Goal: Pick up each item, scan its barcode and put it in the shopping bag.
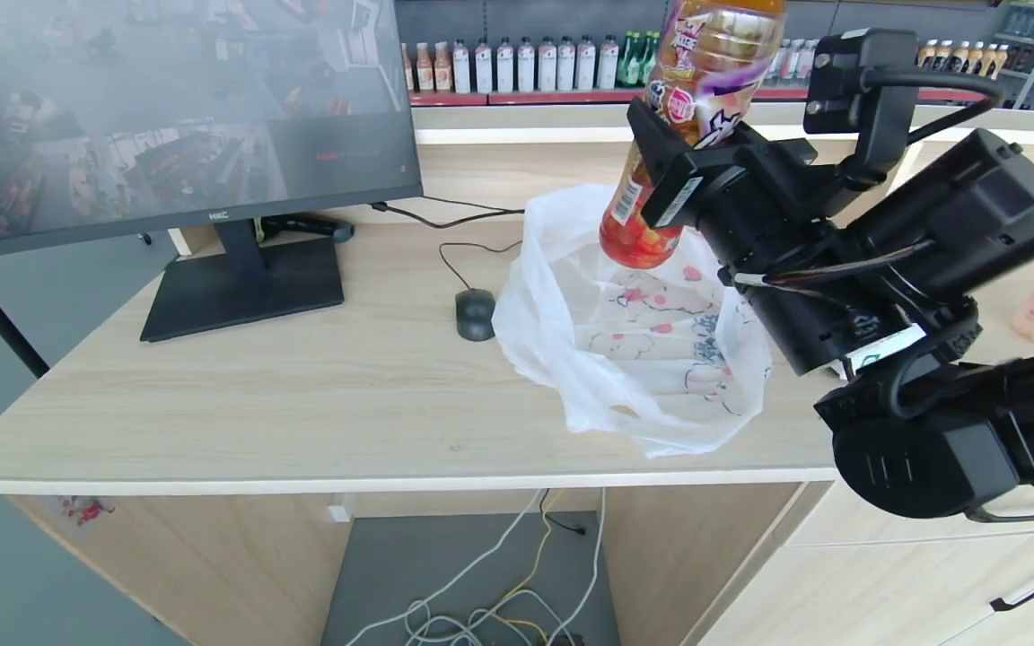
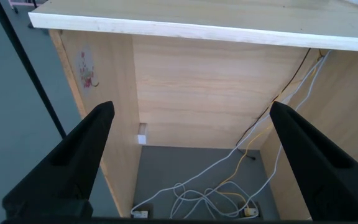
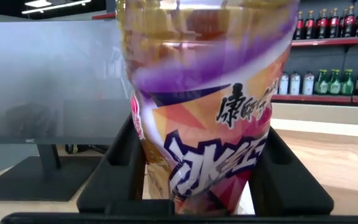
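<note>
Just above the shopping bag (image 1: 535, 341), the right gripper (image 1: 661, 170) clamps the bottle (image 1: 714, 54) mid-body (probably heavy, stiff, slick-labelled), a sensible hold.

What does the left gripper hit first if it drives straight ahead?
Probably the wooden back panel under the desk. The open left gripper points into that recess; the cables lie lower, on the floor. Depth is hard to judge.
</note>
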You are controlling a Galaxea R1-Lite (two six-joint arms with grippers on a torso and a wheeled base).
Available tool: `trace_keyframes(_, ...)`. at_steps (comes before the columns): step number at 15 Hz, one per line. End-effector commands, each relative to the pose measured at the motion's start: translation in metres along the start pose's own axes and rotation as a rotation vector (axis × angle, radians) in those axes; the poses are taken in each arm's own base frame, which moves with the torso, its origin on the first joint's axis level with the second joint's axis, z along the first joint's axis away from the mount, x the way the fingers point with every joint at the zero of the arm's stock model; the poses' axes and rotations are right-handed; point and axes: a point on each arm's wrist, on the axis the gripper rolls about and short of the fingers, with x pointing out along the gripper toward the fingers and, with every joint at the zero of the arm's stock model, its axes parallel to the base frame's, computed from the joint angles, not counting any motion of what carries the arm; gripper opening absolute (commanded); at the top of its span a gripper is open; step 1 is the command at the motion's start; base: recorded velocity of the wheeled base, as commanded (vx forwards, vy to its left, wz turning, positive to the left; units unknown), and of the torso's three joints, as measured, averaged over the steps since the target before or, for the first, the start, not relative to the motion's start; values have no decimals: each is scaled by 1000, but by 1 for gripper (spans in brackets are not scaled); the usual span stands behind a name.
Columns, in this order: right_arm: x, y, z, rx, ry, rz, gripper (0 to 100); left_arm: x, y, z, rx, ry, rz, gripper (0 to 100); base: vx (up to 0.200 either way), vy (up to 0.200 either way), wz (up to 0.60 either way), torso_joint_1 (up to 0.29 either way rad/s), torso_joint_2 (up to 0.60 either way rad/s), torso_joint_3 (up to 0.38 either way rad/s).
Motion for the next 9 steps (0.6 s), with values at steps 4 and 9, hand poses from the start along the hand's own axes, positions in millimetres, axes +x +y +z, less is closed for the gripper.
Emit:
trace_keyframes(4,15,2,-28,-11,11,-3,0,0,0,0,0,-1,0,100,0,0,0,0,0,0)
trace_keyframes(9,26,2,-49,-16,13,-10,0,0,0,0,0,-1,0,100,0,0,0,0,0,0)
